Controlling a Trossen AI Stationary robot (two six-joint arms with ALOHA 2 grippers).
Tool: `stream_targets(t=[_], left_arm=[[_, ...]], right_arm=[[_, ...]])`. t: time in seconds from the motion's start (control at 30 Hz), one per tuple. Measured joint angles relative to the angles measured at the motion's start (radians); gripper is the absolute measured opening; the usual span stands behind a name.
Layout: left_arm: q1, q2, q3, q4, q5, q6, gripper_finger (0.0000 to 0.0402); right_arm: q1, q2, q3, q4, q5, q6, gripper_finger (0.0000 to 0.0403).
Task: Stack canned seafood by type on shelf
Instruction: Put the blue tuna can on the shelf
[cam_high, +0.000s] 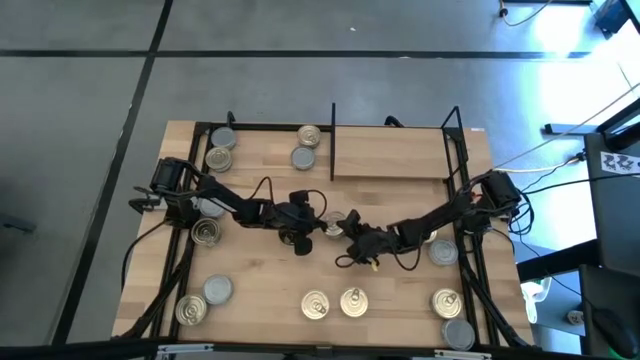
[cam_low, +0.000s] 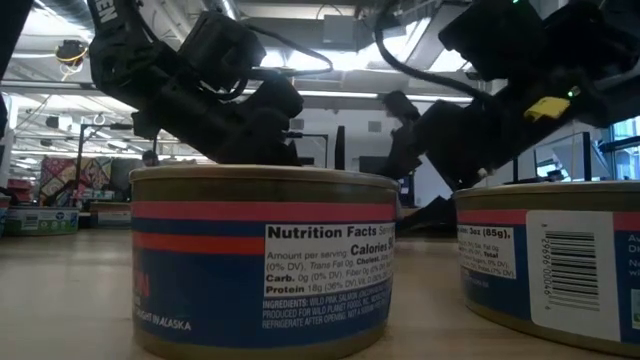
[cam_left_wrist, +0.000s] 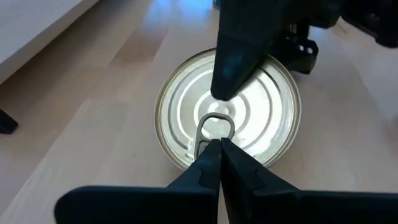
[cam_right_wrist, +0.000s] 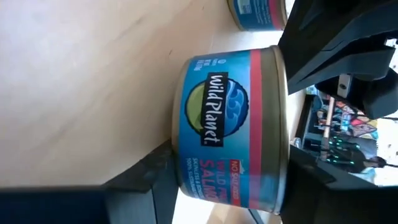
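One tin (cam_high: 333, 222) with a pale gold pull-tab lid (cam_left_wrist: 249, 106) and a blue salmon label (cam_right_wrist: 217, 112) sits mid-table between both arms. My left gripper (cam_high: 316, 226) is shut, its tips (cam_left_wrist: 221, 149) over the lid. My right gripper (cam_high: 350, 233) is turned on its side and shut on this tin (cam_right_wrist: 230, 186). Several more tins stand on the shelf's left bay (cam_high: 262, 150), resting on their bases, left of the black divider (cam_high: 332, 140). The low view hides the held tin behind two near tins (cam_low: 265, 260). My left gripper sets its shut fingertips on the lid beside the pull tab (cam_left_wrist: 214, 126), coming from above at a slant; whether they only touch or press, I cannot tell. My right gripper holds the tin across its height, one finger (cam_left_wrist: 233, 62) on the lid and the other (cam_right_wrist: 152, 180) at the bottom rim. It comes in at a downward slant from the table's right. Whether the tin is clear of the wood is not plain.
Gold-lidded tins (cam_high: 315, 304) (cam_high: 352, 301) (cam_high: 447, 302) and grey-lidded ones (cam_high: 218, 290) (cam_high: 443, 250) lie scattered along the near and side parts of the tabletop. The shelf's right bay (cam_high: 390, 155) shows bare plank. Cables hang from both arms.
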Motion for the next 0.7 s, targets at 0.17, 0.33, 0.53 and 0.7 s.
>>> stream_targets(t=[0.17, 0.33, 0.53, 0.7], left_arm=[[-0.019, -0.097, 0.0, -0.076, -0.003, 0.013, 0.0001], [-0.042, -0.183, -0.005, -0.246, -0.047, 0.026, 0.0004], [-0.041, -0.247, -0.002, -0.343, -0.127, 0.015, 0.0002], [-0.039, -0.257, -0.001, -0.331, -0.133, 0.008, 0.0006]], right_arm=[[0.009, -0.081, 0.0, -0.067, 0.002, 0.082, 0.0198], [0.004, -0.2, 0.0, -0.182, 0.117, 0.148, 0.0197], [-0.05, -0.345, 0.0, -0.275, 0.174, 0.156, 0.0197], [-0.175, -0.41, 0.0, -0.302, 0.179, 0.172, 0.0197]])
